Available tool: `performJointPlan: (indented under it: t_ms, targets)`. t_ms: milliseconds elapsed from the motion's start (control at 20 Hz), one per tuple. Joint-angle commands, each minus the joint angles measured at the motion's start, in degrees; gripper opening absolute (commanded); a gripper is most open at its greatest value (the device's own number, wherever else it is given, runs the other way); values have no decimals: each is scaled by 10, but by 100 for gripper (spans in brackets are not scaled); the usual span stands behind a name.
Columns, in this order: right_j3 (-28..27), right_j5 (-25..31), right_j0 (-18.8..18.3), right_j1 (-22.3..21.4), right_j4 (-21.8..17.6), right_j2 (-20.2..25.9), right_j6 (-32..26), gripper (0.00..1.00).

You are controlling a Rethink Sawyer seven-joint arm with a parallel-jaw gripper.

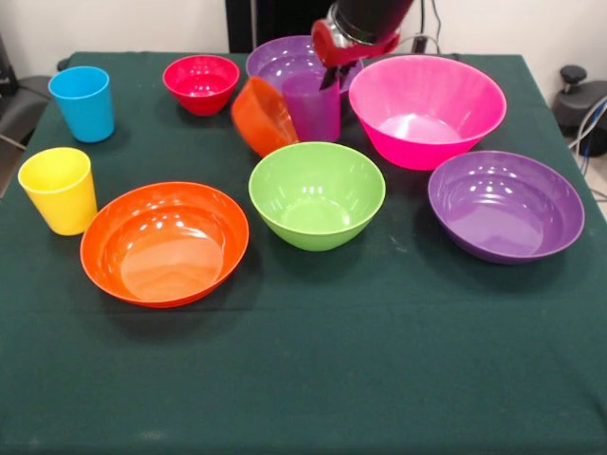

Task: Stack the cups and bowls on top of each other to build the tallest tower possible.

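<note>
A dark green cloth [313, 379] covers the table below the claw. A pale wall [142, 24] stands behind the claw.

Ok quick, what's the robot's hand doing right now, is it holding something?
Tool: down at the rim of the purple cup; whether it is open, closed or gripping the cup cannot be told from here.

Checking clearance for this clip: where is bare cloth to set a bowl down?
The near strip in front of the wide orange bowl, green bowl and purple bowl is bare. The back is crowded around the purple cup.
</note>
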Motion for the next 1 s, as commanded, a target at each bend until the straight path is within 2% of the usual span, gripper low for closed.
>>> performJointPlan:
  t_ms: [50,150,650,1000]
  targets:
    - [-54,-81,0,38,22,62,56,0]
    - [-53,-92,-7,42,26,70,47,0]
    - [-54,-73,-25,44,45,86,26,0]
    - [-86,-64,-22,76,47,83,22,0]
